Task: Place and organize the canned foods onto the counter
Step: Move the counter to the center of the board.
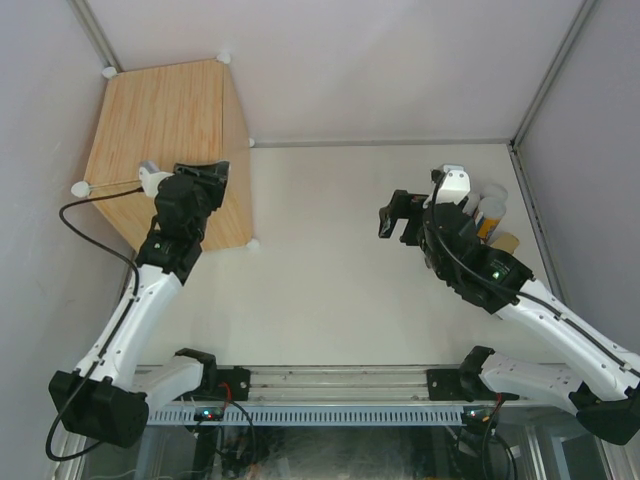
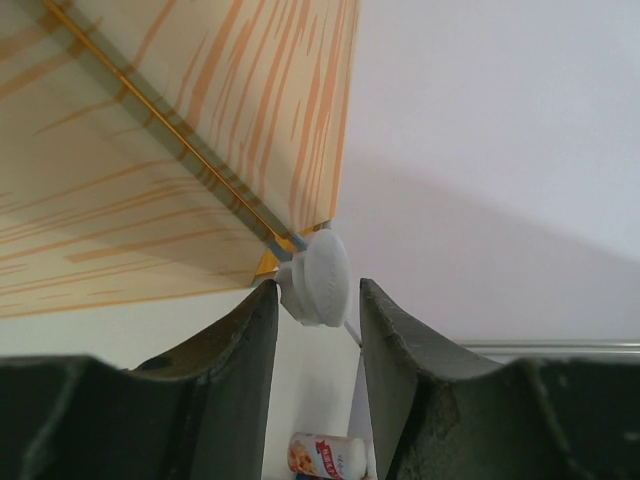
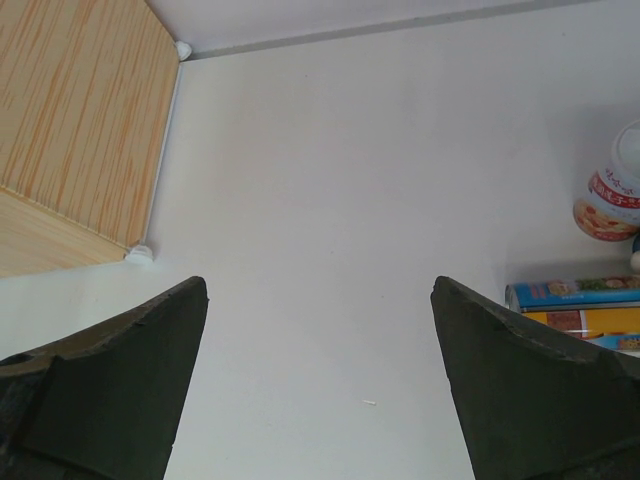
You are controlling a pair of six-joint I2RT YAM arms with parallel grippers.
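The counter (image 1: 160,110) is a light wood-grain box with white knobs at its corners, standing tilted at the far left. My left gripper (image 1: 212,172) hovers over its right part. In the left wrist view the left gripper (image 2: 312,295) stands narrowly open and holds nothing; a white knob (image 2: 318,278) lies just past its tips. Far beyond the gap lies a white-red can (image 2: 325,455). My right gripper (image 1: 398,218) is wide open above the bare table. Canned foods (image 1: 492,212) cluster to its right, partly hidden by the arm. The right wrist view shows a white-red can (image 3: 610,195) and a lying blue-orange cylinder (image 3: 575,305).
White walls with metal posts (image 1: 548,75) close in the table (image 1: 330,280) at the back and sides. A thin seam (image 1: 110,188) runs rightward from the counter's near left knob. The arms' bases and rail (image 1: 330,385) line the near edge.
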